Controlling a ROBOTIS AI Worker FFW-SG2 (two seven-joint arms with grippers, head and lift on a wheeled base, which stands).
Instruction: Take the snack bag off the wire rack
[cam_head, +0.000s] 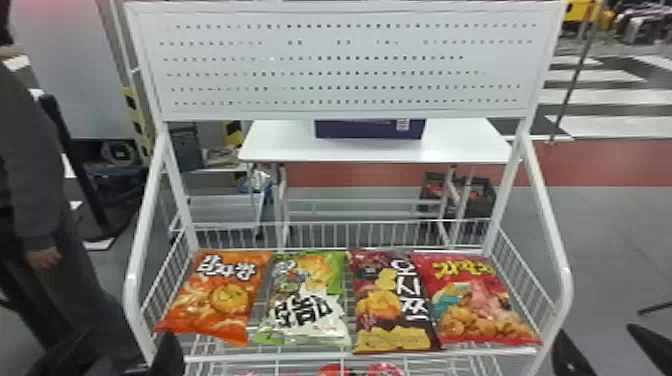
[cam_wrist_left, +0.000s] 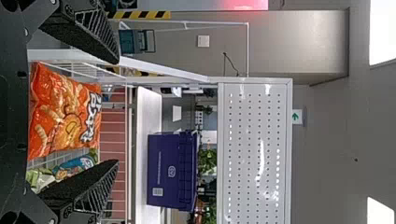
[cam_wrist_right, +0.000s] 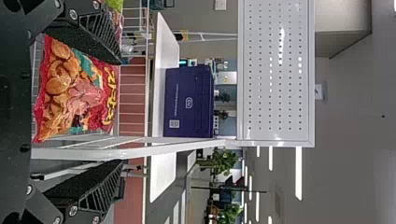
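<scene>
From where I stood, the orange snack bag (cam_head: 220, 297) lay on the wire rack (cam_head: 300, 358) ahead of the nearer left end effector (cam_wrist_left: 116, 111), spread wide, its long axis running away from it. The red snack bag (cam_head: 475, 300) lay ahead and inward of the right end effector (cam_wrist_right: 121, 112), also spread, past the side rail (cam_wrist_right: 93, 151); which was wanted, I couldn't tell.

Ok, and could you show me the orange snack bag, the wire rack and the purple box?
Orange snack bag (cam_head: 215, 297): head view, the middle of its front.
Wire rack (cam_head: 300, 358): head view, its white front rail.
Purple box (cam_wrist_left: 162, 163): left wrist view, the side facing the camera.
</scene>
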